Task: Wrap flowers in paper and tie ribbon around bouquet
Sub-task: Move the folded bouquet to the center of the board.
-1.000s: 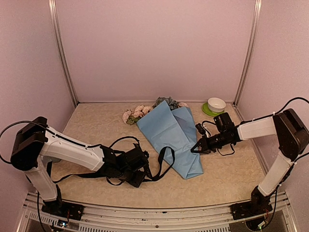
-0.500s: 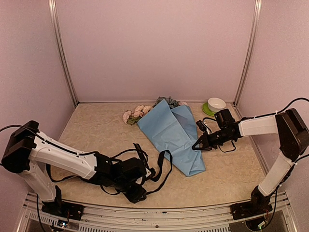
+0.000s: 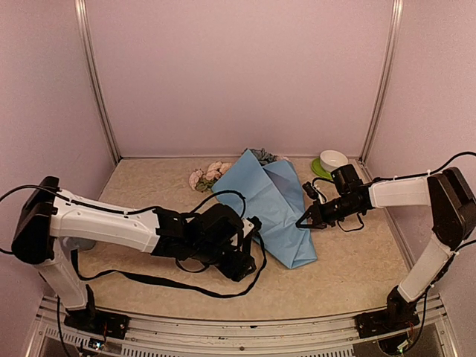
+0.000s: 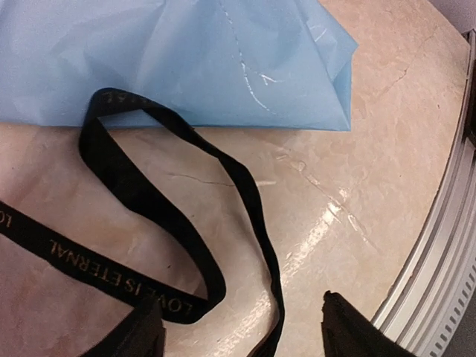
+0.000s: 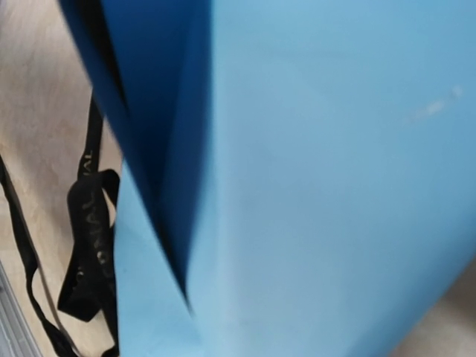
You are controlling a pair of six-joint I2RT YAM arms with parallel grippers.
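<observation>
Seemingly marbled beige tabletop (image 3: 349,275) under paper (image 3: 271,204); pinkish walls (image 3: 238,74).

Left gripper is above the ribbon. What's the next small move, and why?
Probably lower the left gripper and close on the ribbon. Its jaws are open and empty, and a ribbon strand runs between its fingers on the table, just off the paper's edge. The right gripper is shut on the paper, and the ribbon lies loose, not tied.
</observation>
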